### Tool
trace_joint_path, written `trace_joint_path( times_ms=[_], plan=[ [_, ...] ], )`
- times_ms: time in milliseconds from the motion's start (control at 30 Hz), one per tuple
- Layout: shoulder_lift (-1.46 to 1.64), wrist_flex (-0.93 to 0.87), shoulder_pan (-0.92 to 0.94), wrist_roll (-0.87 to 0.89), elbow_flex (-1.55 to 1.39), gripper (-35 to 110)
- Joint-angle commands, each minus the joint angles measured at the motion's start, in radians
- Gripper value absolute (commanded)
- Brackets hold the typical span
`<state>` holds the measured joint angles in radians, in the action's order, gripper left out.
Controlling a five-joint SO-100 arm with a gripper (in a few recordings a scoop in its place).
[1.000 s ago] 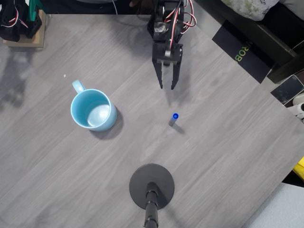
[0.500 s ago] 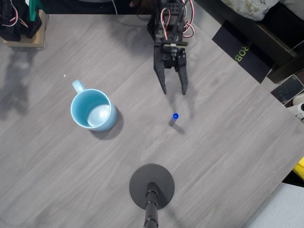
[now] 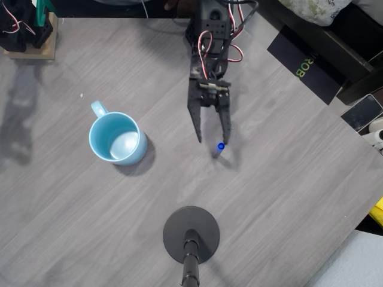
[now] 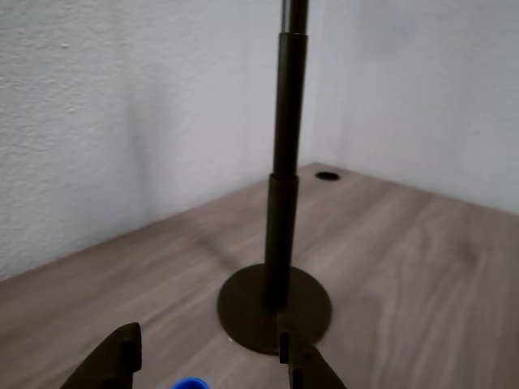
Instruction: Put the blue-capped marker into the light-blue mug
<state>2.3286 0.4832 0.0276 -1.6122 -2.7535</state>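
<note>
The grey wood-grain bench [image 3: 287, 197] carries a pale sky-blue glossy ceramic mug [image 3: 117, 138] well right of the jaws, an upright blue-capped dark marker [image 3: 220, 147] by the left jaw tip, and a black round-based stand [image 3: 191, 234] beyond them

The overhead view looks straight down from well above the grey wood-grain table [image 3: 287, 197], taking in nearly all its surface, with the arm's base at the top edge. The wrist view rides well above the surface and faces level across it toward the white walls [image 4: 105, 121] meeting at a corner. Its fingertips [image 4: 113, 361] show at the bottom edge. Both views share the black stand [image 3: 191, 234] with its round base [image 4: 274, 308] near the table's bottom edge, and the marker's blue cap [image 3: 221, 146] [image 4: 190, 383].
</note>
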Motion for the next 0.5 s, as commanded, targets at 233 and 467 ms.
trace_joint_path(
  times_ms=[233, 467],
  plan=[
    [-0.230, 0.222, -0.049, -0.023, -0.014, 26],
    [-0.287, 0.247, -0.029, -0.017, -0.017, 26]
  ],
)
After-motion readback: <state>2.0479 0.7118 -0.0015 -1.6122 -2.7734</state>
